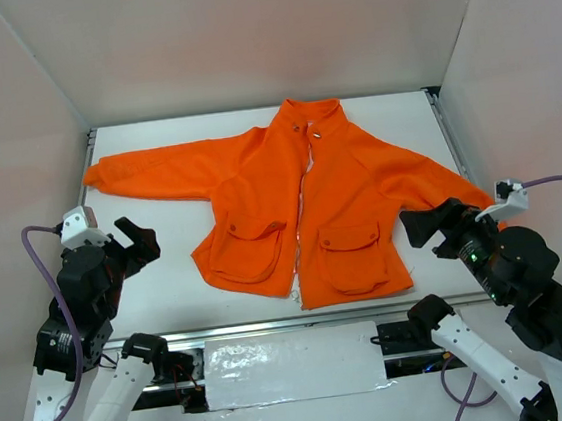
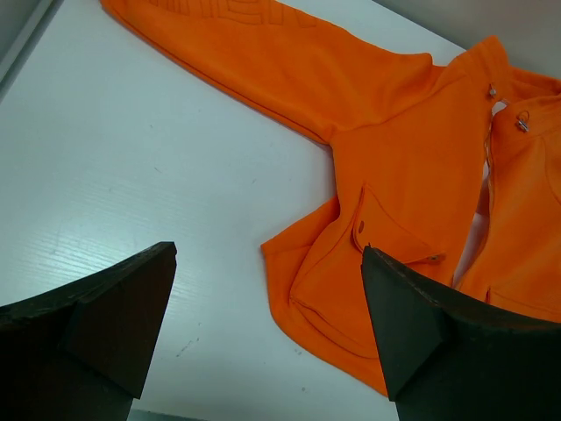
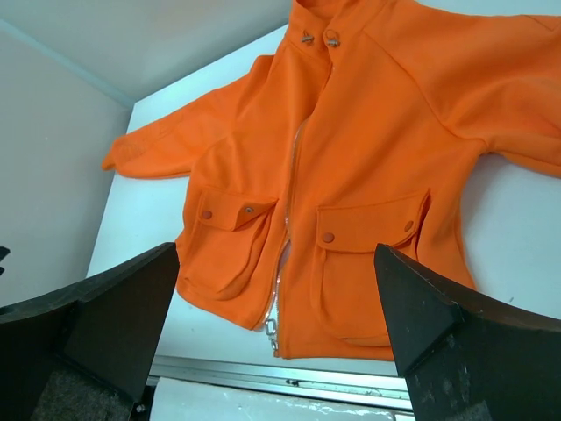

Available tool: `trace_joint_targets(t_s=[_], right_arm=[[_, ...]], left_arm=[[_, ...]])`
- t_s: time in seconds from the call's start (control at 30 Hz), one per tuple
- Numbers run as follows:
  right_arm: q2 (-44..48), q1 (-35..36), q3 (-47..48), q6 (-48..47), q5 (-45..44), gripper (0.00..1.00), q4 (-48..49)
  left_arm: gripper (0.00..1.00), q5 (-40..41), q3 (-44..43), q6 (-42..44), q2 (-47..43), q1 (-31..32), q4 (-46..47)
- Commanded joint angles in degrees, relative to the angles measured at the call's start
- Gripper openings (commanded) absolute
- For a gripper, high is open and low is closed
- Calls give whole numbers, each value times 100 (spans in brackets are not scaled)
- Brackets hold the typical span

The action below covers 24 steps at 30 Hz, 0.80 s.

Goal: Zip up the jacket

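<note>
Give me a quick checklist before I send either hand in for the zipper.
1. Left hand open and empty: ok.
2. Right hand open and empty: ok.
3. Jacket lying front-up on the table: ok.
4. Zipper slider in view at the bottom hem: ok.
5. Zipper closed: not ok, it gapes open from the hem up.
6. Slider seated on both sides: cannot tell.
</note>
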<state>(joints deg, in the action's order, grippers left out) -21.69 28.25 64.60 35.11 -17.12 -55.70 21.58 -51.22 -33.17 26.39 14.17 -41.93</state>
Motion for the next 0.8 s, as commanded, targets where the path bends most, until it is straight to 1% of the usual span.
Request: trace_joint_targets(t_s=[0.0,0.07,0.13,0.17,0.2,0.23,0.3,0.33,0.37,0.4,0.43,0.47,0.5,0.53,0.57,0.6,0.63,0.67,0.73,0.77], right_arm=[[95,40,9,-39,68,100,261],[121,40,-70,-66,235,100,402],[209,40,-219,-223,927,100,822],[253,32,-455,-242,1296,100,1024],[253,31,-579,-198,1995,100,1235],[218,40,-867,-50,2316,100,1637],[-53,40,-1237,170,3018,100,2096],[-246,40,-1439,406,3718,100,2577],[-448,49,-1859,565,3995,100,2817],[-902,75,-2098,697,4206,100,3324],[-1316,241,-2570,977,4296,100,3573],[-1320,425,-2784,1084,4209,99,3854],[-1677,618,-2960,1164,4026,99,4309],[-1872,855,-3084,1304,3754,98,4426],[-2030,1101,-3189,1366,3142,98,4532],[-2415,1547,-3208,1428,2884,97,4733],[-2636,1717,-3147,1480,2507,96,4779],[-3073,1954,-3129,1516,2425,93,4866],[-3541,2079,-3094,1708,2354,81,5209],[-3961,2123,-3094,1779,2302,75,5314]], left_arm=[[99,30,7,38,15,24,212],[99,-14,16,38,15,24,229],[99,-23,16,56,50,24,247],[100,-57,24,65,59,33,256],[99,-75,25,74,76,24,264],[100,-93,25,91,85,24,273],[99,-145,42,109,112,24,291],[99,-172,42,117,129,24,308],[99,-189,51,126,129,24,308],[99,-198,51,135,155,24,308],[100,-198,42,126,173,33,300],[99,-198,42,135,173,33,300],[100,-198,42,118,173,33,291],[99,-172,42,118,173,41,291],[99,-155,51,109,156,50,291],[99,-154,60,100,138,50,300],[99,-154,60,100,129,59,308],[99,-154,68,100,129,68,300],[99,-207,77,135,129,77,343],[99,-225,77,135,155,77,344]])
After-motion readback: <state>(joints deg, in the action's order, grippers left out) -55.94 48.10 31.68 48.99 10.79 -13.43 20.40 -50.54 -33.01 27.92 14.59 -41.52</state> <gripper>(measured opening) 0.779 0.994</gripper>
